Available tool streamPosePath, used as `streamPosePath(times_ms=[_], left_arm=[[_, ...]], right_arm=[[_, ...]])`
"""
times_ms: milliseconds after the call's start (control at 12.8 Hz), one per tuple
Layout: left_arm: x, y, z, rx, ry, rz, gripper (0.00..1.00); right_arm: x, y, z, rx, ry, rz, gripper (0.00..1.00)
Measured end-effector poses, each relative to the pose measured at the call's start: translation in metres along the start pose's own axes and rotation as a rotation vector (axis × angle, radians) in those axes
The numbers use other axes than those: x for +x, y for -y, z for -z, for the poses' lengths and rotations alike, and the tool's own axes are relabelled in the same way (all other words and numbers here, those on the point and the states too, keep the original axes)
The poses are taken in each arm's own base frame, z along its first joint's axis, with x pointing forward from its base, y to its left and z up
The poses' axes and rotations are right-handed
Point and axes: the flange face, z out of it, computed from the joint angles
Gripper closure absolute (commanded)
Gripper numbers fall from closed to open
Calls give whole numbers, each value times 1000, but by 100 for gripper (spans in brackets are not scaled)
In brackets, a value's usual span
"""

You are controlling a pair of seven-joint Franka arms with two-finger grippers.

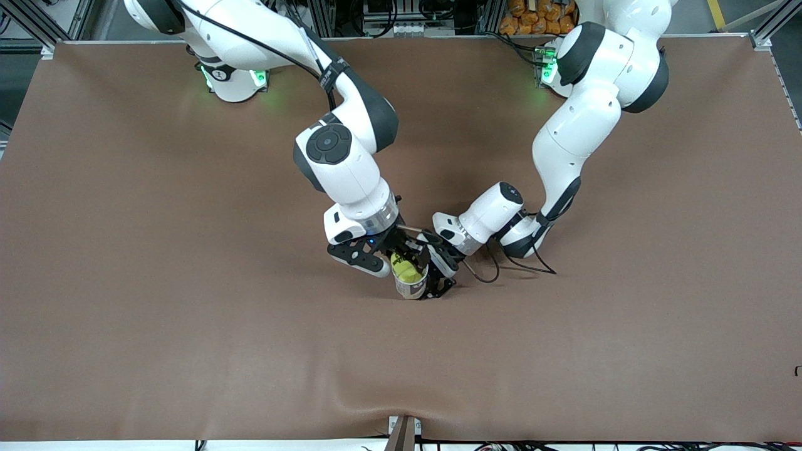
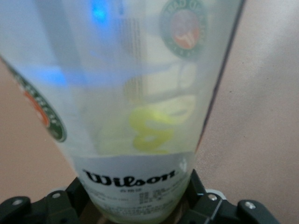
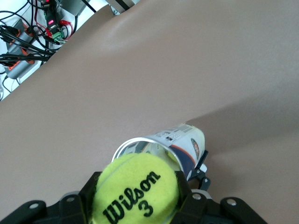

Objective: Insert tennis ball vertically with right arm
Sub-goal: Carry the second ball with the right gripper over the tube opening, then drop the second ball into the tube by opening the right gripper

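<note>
A yellow-green tennis ball point(image 1: 405, 270) marked Wilson 3 point(image 3: 135, 191) sits between the fingers of my right gripper point(image 1: 404, 260) point(image 3: 135, 198), which is shut on it. The ball hangs just over the open mouth of a clear plastic Wilson ball can point(image 1: 412, 289) point(image 3: 174, 142). My left gripper point(image 1: 438, 275) point(image 2: 135, 207) is shut on the can's lower part and holds it mouth-up near the table's middle. In the left wrist view the can point(image 2: 135, 93) fills the frame, and a yellow shape shows through its wall.
The brown table mat point(image 1: 188, 282) lies bare around the can. Both arm bases stand along the table's edge farthest from the front camera. Cables and electronics point(image 3: 28, 42) sit off the table's edge.
</note>
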Motion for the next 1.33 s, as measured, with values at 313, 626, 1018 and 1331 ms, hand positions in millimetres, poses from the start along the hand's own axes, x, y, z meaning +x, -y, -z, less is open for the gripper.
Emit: streamPosePath(times_ms=[313,626,1018,1331], left_arm=[[0,0,0,0,0,0,14],[0,0,0,0,1,0,14],[0,0,0,-1,1,-3,14],[0,-1,0,-1,1,-4,13]], right_arm=[[1,1,2,2,-6,3,0],[2,2,3,3,-8,4,0],[13,-1,6,3,-24,-6,0],[84,-44,21,-107,-5,102,0]])
